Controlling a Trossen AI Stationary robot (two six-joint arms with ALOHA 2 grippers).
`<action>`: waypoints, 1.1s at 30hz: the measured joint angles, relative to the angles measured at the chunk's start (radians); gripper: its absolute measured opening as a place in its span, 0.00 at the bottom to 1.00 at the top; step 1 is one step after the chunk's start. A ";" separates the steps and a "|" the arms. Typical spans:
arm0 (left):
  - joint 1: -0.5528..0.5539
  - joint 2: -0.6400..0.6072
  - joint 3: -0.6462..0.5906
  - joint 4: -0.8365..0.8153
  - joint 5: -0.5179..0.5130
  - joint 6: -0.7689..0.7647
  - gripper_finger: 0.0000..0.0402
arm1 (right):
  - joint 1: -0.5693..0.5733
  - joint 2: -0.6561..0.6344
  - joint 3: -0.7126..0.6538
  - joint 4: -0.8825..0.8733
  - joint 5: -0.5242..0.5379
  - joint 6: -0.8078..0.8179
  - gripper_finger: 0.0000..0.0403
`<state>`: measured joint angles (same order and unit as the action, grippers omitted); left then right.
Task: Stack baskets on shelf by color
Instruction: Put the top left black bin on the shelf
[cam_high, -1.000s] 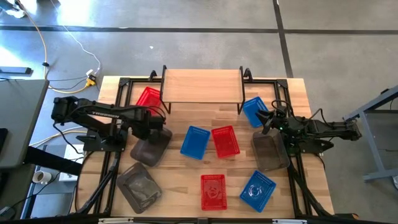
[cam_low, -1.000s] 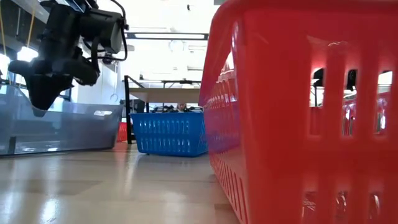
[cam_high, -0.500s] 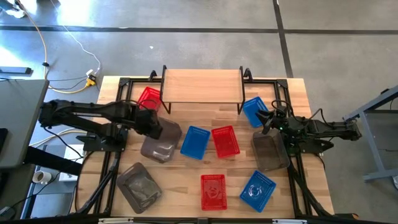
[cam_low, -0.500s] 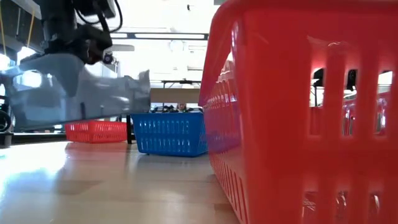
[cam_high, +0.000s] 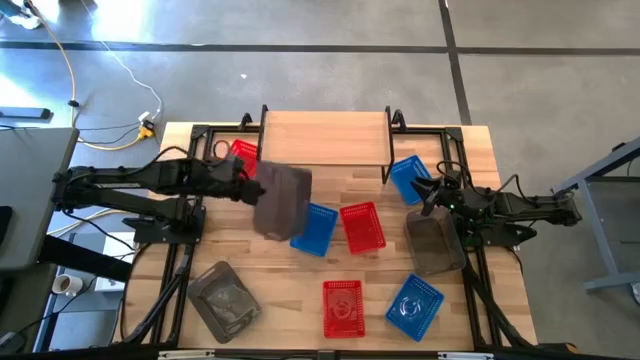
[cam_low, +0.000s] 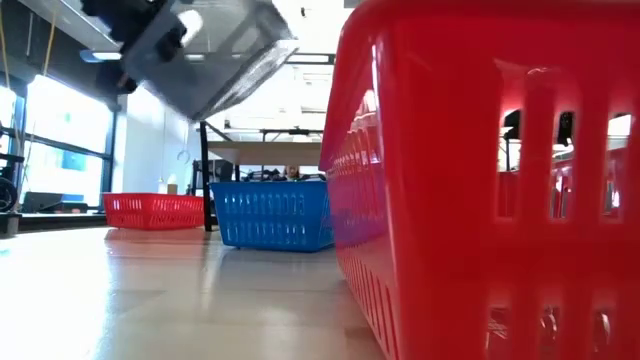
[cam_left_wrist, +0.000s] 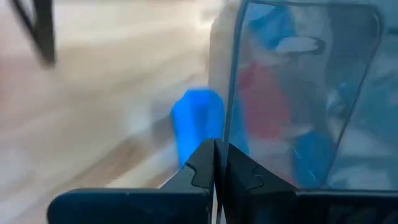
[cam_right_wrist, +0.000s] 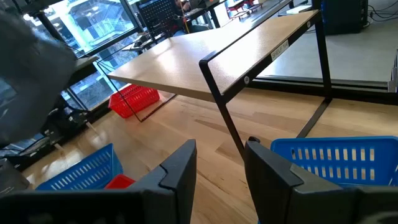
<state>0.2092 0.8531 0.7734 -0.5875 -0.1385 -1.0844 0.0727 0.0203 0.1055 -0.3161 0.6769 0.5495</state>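
Your left hand (cam_high: 248, 186) pinches the rim of a grey basket (cam_high: 282, 200), which hangs tilted near the shelf (cam_high: 325, 138); it seems light, stiff and slippery. Your right hand (cam_high: 432, 192) is open near the worktop's right edge.

We see a yellow cable (cam_high: 75, 70) trailing across the grey floor (cam_high: 300, 60) beyond the wooden desk (cam_high: 460, 150), and a tape roll (cam_high: 66, 285) lower left.

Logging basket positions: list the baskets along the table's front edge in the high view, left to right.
Grey basket → red basket → blue basket.
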 joint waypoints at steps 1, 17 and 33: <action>0.010 -0.004 0.000 0.037 -0.017 0.018 0.00 | 0.000 0.000 0.000 0.000 0.000 0.000 0.29; 0.378 0.117 0.338 0.005 -0.066 0.343 0.00 | 0.000 0.000 0.000 0.000 -0.005 0.029 0.29; 0.673 0.441 0.790 -0.379 0.126 0.416 0.00 | 0.000 0.000 0.000 0.000 -0.008 0.036 0.29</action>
<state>0.8818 1.2942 1.5639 -0.9665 -0.0127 -0.6688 0.0726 0.0201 0.1056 -0.3159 0.6693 0.5857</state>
